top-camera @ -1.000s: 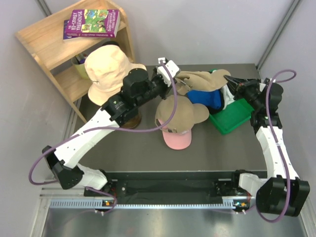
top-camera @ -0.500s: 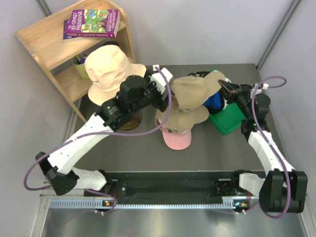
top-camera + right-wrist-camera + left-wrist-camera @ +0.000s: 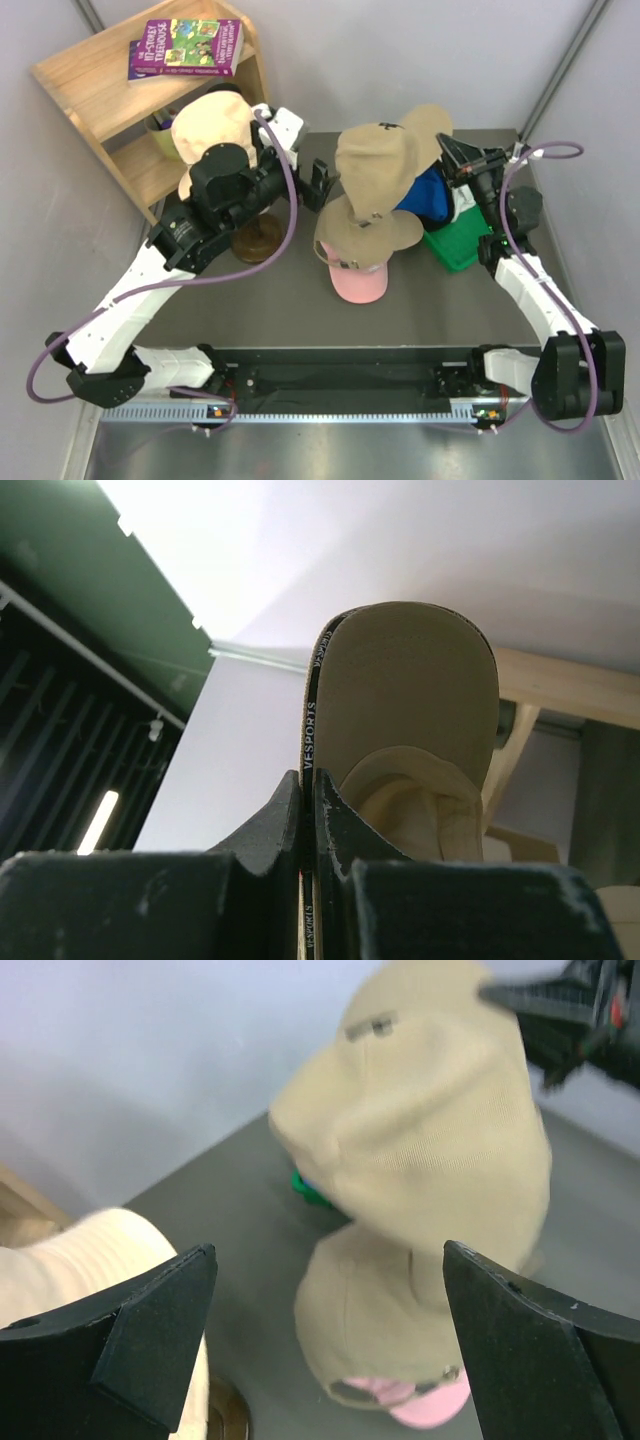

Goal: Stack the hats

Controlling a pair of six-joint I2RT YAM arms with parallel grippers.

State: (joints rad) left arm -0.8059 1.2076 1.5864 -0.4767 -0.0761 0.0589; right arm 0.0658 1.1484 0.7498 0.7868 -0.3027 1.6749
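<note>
The grey worktop (image 3: 250,300) carries everything, and a wooden shelf (image 3: 85,85) stands at its far left corner, well behind the left jaws. The left arm (image 3: 160,270) reaches toward the middle. Its jaws stand wide apart and hold nothing. The right arm (image 3: 530,290) reaches up at the right side. Its jaws are pressed together on the peak of a khaki cap (image 3: 375,165), and I see the peak's edge with its lettering squeezed between them in the right wrist view.

The peach hat (image 3: 210,125) sits on a wooden stand (image 3: 258,238), just beside and behind the left jaws. The khaki cap hangs lifted in the air, its crown in front of the open left jaws and apart from them. Below it, a tan cap (image 3: 385,235) lies on a pink cap (image 3: 358,285). I cannot tell if the hanging cap touches the tan one. A green tray (image 3: 470,245) lies under the right jaws, and a blue cap (image 3: 428,195) lies there against it. A purple book (image 3: 190,45) lies on top of the shelf.
</note>
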